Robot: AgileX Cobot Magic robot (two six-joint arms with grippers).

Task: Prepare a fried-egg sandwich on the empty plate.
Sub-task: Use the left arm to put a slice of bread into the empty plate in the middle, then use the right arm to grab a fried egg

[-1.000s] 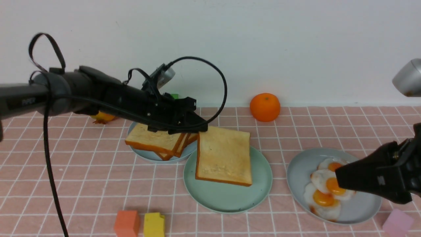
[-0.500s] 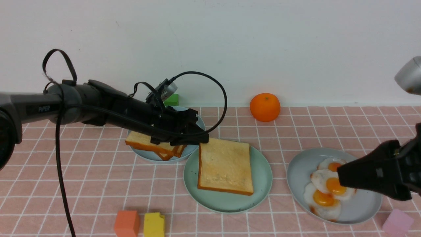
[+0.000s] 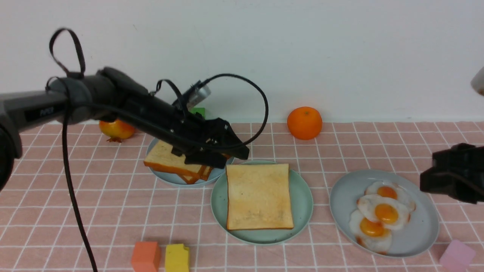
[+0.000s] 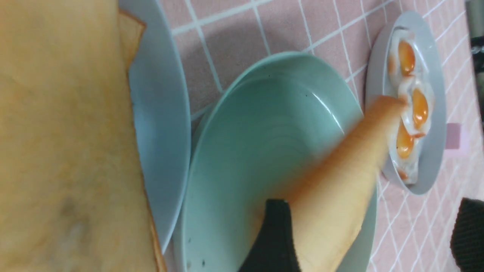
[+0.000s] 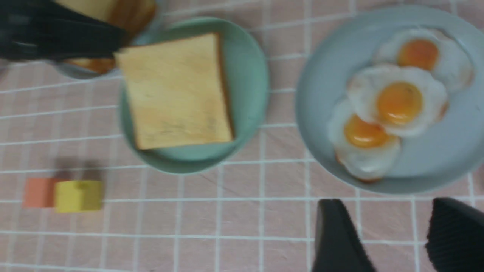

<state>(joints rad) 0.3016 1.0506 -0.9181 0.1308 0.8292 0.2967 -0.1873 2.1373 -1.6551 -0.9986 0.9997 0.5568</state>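
One toast slice (image 3: pixel 260 196) is dropping onto the mint-green plate (image 3: pixel 304 196), with nothing on top of it. My left gripper (image 3: pixel 232 158) hangs open just over the slice's far left corner. In the left wrist view its fingers (image 4: pixel 276 234) stand wide apart and one touches the blurred toast (image 4: pixel 340 177). Three fried eggs (image 3: pixel 385 212) overlap on the grey-blue plate (image 3: pixel 423 234). My right gripper (image 3: pixel 429 172) hovers open by that plate's right rim. In the right wrist view, it (image 5: pixel 393 230) is short of the eggs (image 5: pixel 399 100) and holds nothing.
More toast slices (image 3: pixel 170 160) are stacked on the pale blue plate (image 3: pixel 166 179) behind the left gripper. An orange (image 3: pixel 304 122), a yellow-red fruit (image 3: pixel 113 129) and a green block (image 3: pixel 197 111) sit by the wall. Orange (image 3: pixel 145 256), yellow (image 3: pixel 177 258) and pink (image 3: pixel 457 255) blocks line the front.
The left gripper opened and let go of the toast, which is dropping onto the mint-green plate. The right gripper drew back to the right, off the eggs, and its jaws widened.
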